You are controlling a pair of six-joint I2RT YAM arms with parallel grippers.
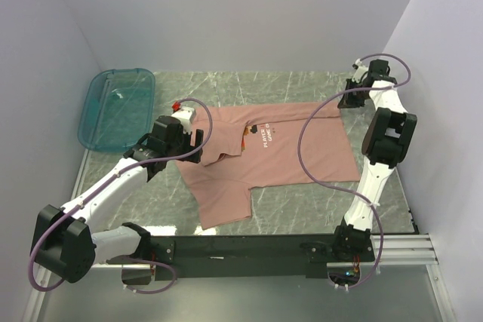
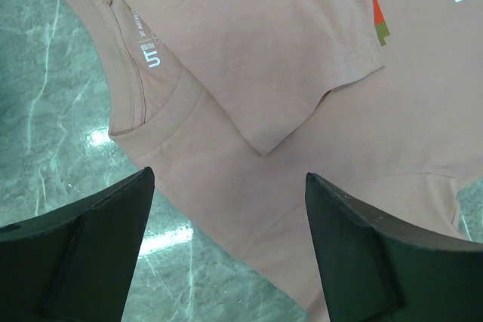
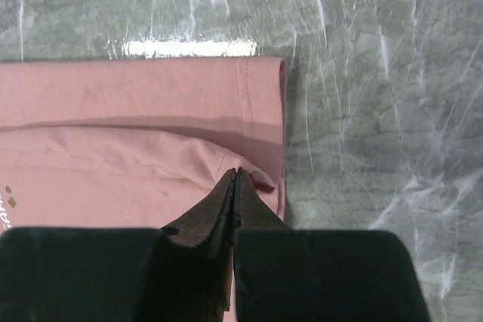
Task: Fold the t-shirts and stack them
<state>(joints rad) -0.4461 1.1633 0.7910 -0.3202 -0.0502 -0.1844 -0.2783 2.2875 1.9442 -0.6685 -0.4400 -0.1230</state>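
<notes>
The salmon-pink t-shirt (image 1: 294, 152) lies flat on the marble table, print and white lettering up, one sleeve folded over the chest. My left gripper (image 1: 195, 143) is open and empty, hovering over the collar end; in the left wrist view (image 2: 226, 177) its jaws stand wide apart above the shirt (image 2: 249, 58) next to the neck label. My right gripper (image 1: 349, 99) is at the shirt's far right corner. In the right wrist view (image 3: 236, 173) its jaws are pressed together on a raised fold of the shirt (image 3: 113, 156) beside the hem.
A teal translucent plastic bin (image 1: 117, 107) stands at the back left. White walls close in the table on the left, back and right. A black rail (image 1: 241, 248) with the arm bases runs along the near edge.
</notes>
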